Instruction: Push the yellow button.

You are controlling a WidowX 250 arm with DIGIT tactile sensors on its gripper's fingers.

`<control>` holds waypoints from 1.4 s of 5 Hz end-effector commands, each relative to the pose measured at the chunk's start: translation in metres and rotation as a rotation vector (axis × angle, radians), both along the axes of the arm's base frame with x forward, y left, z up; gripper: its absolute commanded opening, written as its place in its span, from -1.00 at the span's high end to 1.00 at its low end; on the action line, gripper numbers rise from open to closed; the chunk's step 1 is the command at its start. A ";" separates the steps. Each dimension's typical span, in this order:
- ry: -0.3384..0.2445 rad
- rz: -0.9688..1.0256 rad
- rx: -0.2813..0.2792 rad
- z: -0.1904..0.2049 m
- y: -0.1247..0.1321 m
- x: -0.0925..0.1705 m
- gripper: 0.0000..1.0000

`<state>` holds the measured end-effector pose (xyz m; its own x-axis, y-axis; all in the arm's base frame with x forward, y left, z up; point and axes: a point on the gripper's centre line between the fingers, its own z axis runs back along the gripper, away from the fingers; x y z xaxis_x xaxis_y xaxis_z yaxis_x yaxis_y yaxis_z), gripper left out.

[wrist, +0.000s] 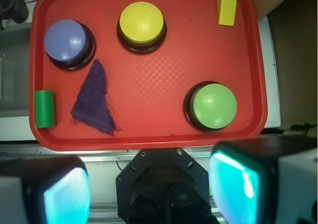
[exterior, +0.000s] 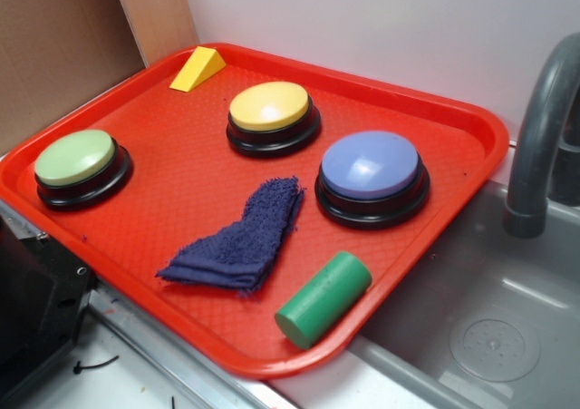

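On red tray point(exterior: 435, 110), toward far edge, mid-width: yellow button point(exterior: 269, 106), upright, nothing on top. Green button point(exterior: 75, 158) near left edge, blue button point(exterior: 370, 165) toward right edge, purple cloth point(exterior: 245, 241) between, green cylinder point(exterior: 323, 298) at near edge, yellow wedge point(exterior: 198, 69) in far left corner. Gripper point(wrist: 151, 194) spread, empty, high above tray's edge in wrist view; yellow button lies ahead, almost centred between fingers, slightly left. Likely needs forward reach, then descent.

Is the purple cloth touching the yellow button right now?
No, in the wrist view the purple cloth lies on the red tray below the yellow button, with bare tray between them.
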<state>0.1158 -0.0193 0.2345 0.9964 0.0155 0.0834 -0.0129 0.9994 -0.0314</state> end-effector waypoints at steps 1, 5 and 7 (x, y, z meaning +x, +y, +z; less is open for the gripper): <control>0.000 0.000 0.000 0.000 0.000 0.000 -1.00; -0.093 0.060 -0.050 -0.115 0.017 0.146 -1.00; -0.046 -0.045 0.072 -0.166 0.005 0.175 -1.00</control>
